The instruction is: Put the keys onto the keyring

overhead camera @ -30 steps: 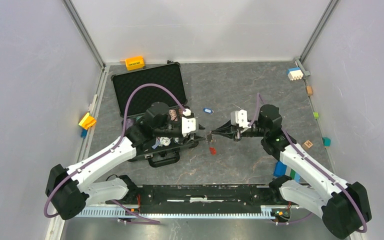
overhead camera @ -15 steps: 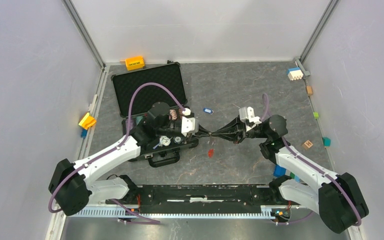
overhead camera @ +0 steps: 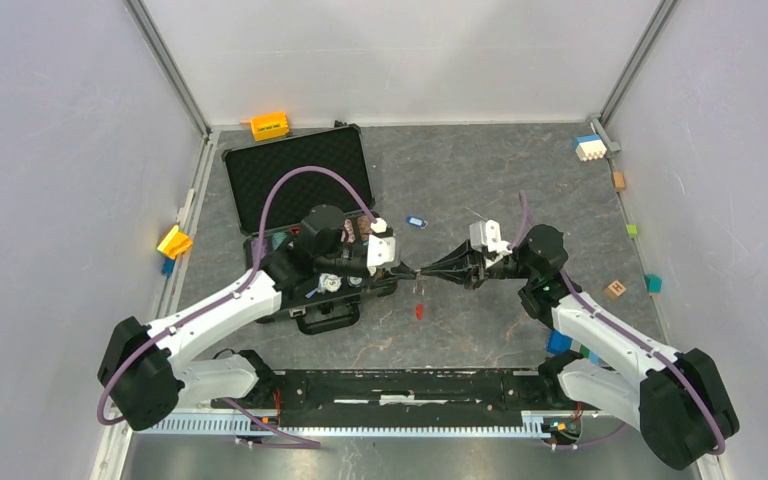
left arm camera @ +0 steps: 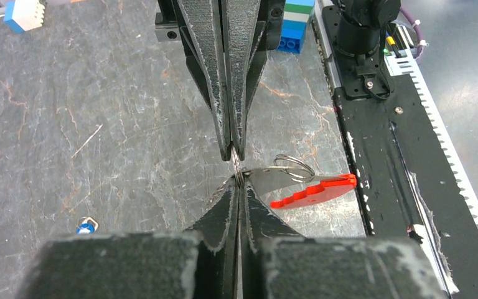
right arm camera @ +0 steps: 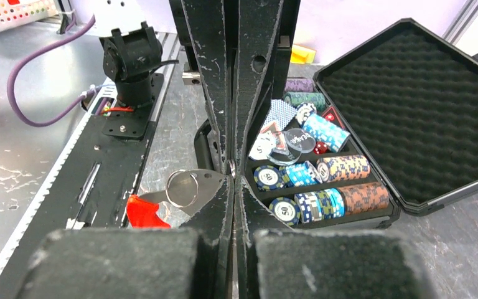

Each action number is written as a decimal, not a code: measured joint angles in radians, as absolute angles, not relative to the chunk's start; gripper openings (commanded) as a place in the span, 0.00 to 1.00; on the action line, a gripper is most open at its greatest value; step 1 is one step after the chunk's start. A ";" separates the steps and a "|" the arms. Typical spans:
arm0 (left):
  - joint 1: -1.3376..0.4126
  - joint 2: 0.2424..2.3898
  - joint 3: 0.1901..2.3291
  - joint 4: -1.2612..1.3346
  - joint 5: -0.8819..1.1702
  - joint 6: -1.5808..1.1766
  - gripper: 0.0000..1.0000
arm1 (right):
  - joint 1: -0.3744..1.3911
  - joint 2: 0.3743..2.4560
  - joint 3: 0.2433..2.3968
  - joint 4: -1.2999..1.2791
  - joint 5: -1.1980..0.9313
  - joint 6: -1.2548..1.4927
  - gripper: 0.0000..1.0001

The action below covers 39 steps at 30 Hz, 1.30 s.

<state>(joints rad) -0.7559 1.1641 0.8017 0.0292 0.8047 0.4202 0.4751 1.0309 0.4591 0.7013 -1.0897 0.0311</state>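
At surface (overhead camera: 480,170) centre: left end effector (left arm camera: 238,187), right end effector (left arm camera: 231,149), both pinched shut on keyring (left arm camera: 294,167). An opposed pull could slip and drop it. Blue key (overhead camera: 416,221) lies at 12 o'clock, unthreaded.

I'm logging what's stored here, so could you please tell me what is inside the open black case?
Rows of poker chips, some playing cards and foam lining. The left hand covers one end of the case, so that part is hidden.

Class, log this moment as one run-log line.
left gripper: shut on keyring | right gripper: shut on keyring | red tag: hanging | blue key: on table
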 measured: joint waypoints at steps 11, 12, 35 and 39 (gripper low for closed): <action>-0.754 1.192 0.825 0.011 0.800 0.428 0.18 | 0.472 1.029 0.462 0.649 -1.087 -0.006 0.00; -0.754 1.195 0.826 0.015 0.800 0.427 0.19 | 0.470 1.029 0.462 0.650 -1.087 -0.006 0.00; -0.799 1.207 0.973 -0.289 0.619 0.550 0.02 | 0.471 1.027 0.567 0.292 -1.019 -0.290 0.44; -0.845 1.257 1.085 -0.452 0.522 0.603 0.02 | 0.480 1.024 0.596 0.214 -1.006 -0.366 0.43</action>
